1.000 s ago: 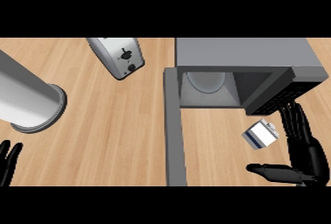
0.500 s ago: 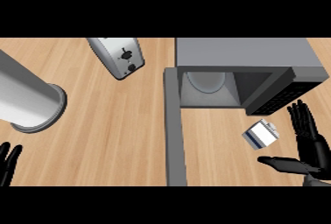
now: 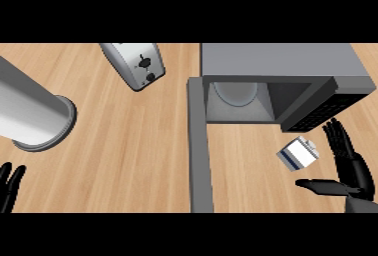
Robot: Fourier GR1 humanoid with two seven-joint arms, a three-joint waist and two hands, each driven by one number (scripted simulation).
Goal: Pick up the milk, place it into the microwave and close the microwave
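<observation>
A small white milk carton point(image 3: 298, 153) with a blue stripe stands on the wooden counter, just in front of the microwave's control panel. The grey microwave point(image 3: 280, 80) sits at the upper right, its door point(image 3: 197, 145) swung wide open toward me and its cavity showing a glass turntable. My right hand point(image 3: 351, 172) is open beside the carton's right, fingers straight and pointing away, thumb stretched left below the carton, with a small gap between them. Only the fingertips of my left hand point(image 3: 9, 185) show at the lower left edge, open.
A silver toaster point(image 3: 135, 64) lies at the top centre-left. A large grey cylinder point(image 3: 29, 112) on a round base stands at the left. The open microwave door forms a long vertical bar across the middle of the counter.
My right hand's fingers have drifted slightly lower and to the left, toward the milk carton. The left hand's fingertips stayed in place. The carton has not moved.
</observation>
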